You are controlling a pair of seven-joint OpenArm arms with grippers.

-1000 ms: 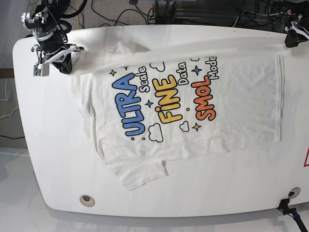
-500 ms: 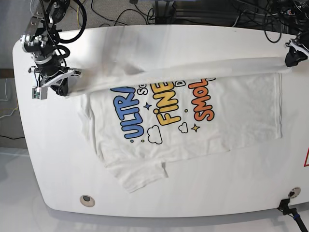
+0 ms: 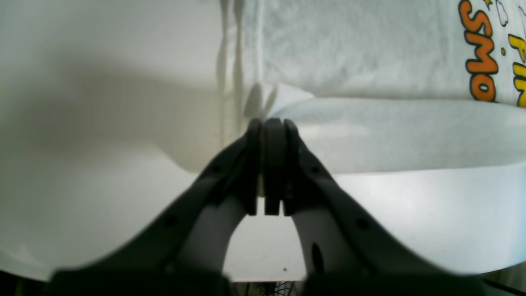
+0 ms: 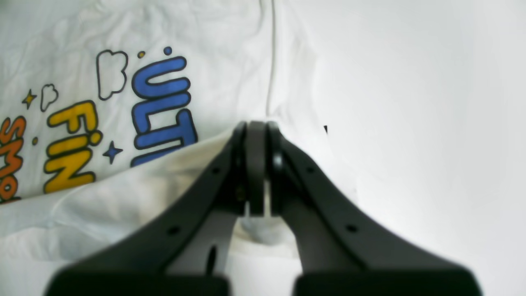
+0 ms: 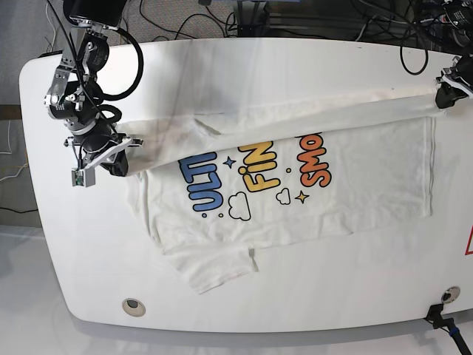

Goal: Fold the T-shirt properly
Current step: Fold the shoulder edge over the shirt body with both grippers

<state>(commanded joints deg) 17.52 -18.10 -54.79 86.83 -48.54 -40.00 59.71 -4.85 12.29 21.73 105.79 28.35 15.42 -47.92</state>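
- T-shirt [image 5: 355,177] lies print-up across the white table [image 5: 244,63]; its far long edge is lifted and stretched as a band between the 2 grippers, covering the tops of the letters.
- Right gripper [image 5: 114,164], at the sleeve end: jaws pinched tight on the cloth edge, no gap showing in its wrist view [image 4: 255,164].
- Left gripper [image 5: 444,95], at the hem end: jaws likewise clamped on cloth [image 3: 269,162].
- Judged step: carrying the far edge over the print toward the near edge.
- Judgement: the right gripper sits further over the shirt than the left, so the band runs skewed. Level the 2 before lowering, or the fold line will slant.
- Keep the band taut; slack would crease mid-span.
- Near sleeve [image 5: 214,270] lies flat; leave it undisturbed.
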